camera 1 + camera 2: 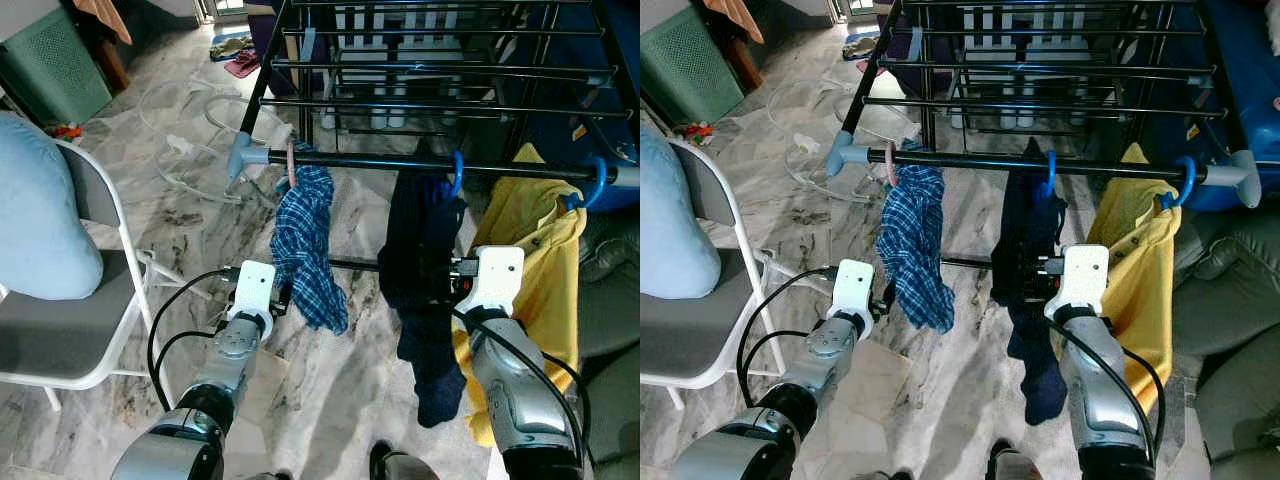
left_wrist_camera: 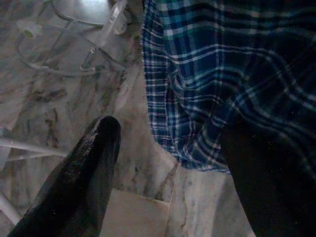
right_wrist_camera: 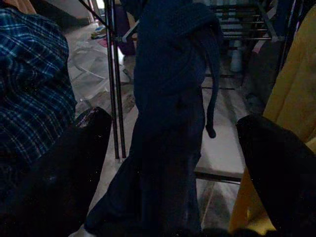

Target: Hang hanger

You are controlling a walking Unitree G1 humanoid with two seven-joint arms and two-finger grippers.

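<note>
A black rod (image 1: 400, 162) on the drying rack carries three garments. A blue plaid shirt (image 1: 305, 250) hangs from a pink hanger hook (image 1: 291, 165). A dark navy garment (image 1: 420, 260) hangs from a blue hanger hook (image 1: 457, 172), and a yellow shirt (image 1: 540, 250) hangs at the right. My left gripper (image 1: 283, 297) is open at the plaid shirt's lower left edge; in the left wrist view the plaid shirt (image 2: 222, 79) lies just beyond the fingers (image 2: 94, 163). My right gripper (image 1: 442, 270) is open against the navy garment (image 3: 170, 113), which hangs between its fingers (image 3: 64, 163).
A white folding chair (image 1: 60, 330) with a light blue cushion (image 1: 40, 215) stands at the left. Clear tubing lies on the marble floor behind it. A green crate (image 1: 55, 60) is at the far left, a dark sofa (image 1: 610, 300) at the right.
</note>
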